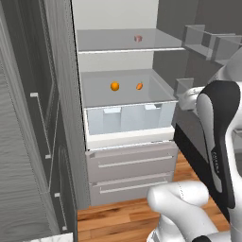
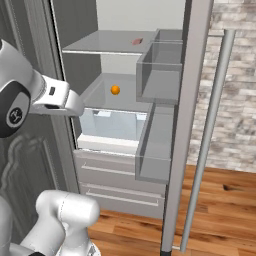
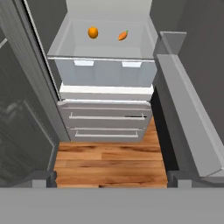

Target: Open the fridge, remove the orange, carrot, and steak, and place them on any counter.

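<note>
The tall light-grey fridge (image 1: 127, 163) stands open, its door swung to the right with clear bins on the inside. On the middle grey shelf, the small round bright-orange orange (image 1: 115, 86) sits left of the small tapered carrot (image 1: 139, 86), the 2 apart from each other. The flat pinkish-red steak (image 1: 138, 38) lies on the shelf above, towards the back.

The hand (image 3: 112, 177) hangs back from the shelves, looking down at the 2 drawers and the wooden floor (image 3: 109, 162), its dark fingertips (image 3: 43, 178) spread wide with nothing between them.

The step in hand looks like the reach for a first item. To do it well, the hand should lift and tip forward to shelf height, stay clear of the door bins on its right, and straddle the orange from above before closing. The ball will likely roll if nudged.
</note>
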### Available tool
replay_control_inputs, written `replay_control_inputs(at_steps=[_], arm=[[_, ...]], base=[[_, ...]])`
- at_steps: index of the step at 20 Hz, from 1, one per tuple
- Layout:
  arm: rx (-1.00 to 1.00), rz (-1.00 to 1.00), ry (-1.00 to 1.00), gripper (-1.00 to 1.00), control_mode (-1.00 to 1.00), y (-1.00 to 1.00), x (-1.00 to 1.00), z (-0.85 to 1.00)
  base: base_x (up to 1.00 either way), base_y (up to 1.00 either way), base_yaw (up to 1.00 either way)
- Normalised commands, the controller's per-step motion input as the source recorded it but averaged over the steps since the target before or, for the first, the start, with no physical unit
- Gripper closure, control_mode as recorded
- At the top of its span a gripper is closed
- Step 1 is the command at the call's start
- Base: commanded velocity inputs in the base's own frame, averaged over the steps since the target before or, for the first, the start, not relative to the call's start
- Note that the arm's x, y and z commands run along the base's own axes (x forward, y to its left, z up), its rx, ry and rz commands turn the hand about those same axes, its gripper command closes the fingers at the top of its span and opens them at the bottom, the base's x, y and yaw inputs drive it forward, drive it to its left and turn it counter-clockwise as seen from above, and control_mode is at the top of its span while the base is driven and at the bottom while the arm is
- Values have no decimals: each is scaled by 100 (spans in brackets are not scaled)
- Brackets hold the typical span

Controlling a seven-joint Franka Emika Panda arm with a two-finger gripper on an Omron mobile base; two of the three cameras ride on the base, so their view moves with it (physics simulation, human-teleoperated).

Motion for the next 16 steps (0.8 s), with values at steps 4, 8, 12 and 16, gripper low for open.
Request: replay_control_inputs(at_steps=[4, 8, 12, 16], arm=[[0, 0, 0, -100, -100, 0, 22, -3], [0, 0, 0, -100, 100, 0, 19, -5], [0, 0, 0, -100, 100, 0, 0, 0], [0, 0, 0, -100, 100, 0, 0, 0]], base=[[0, 0, 0], [20, 0, 0], [46, 0, 0], [50, 0, 0]])
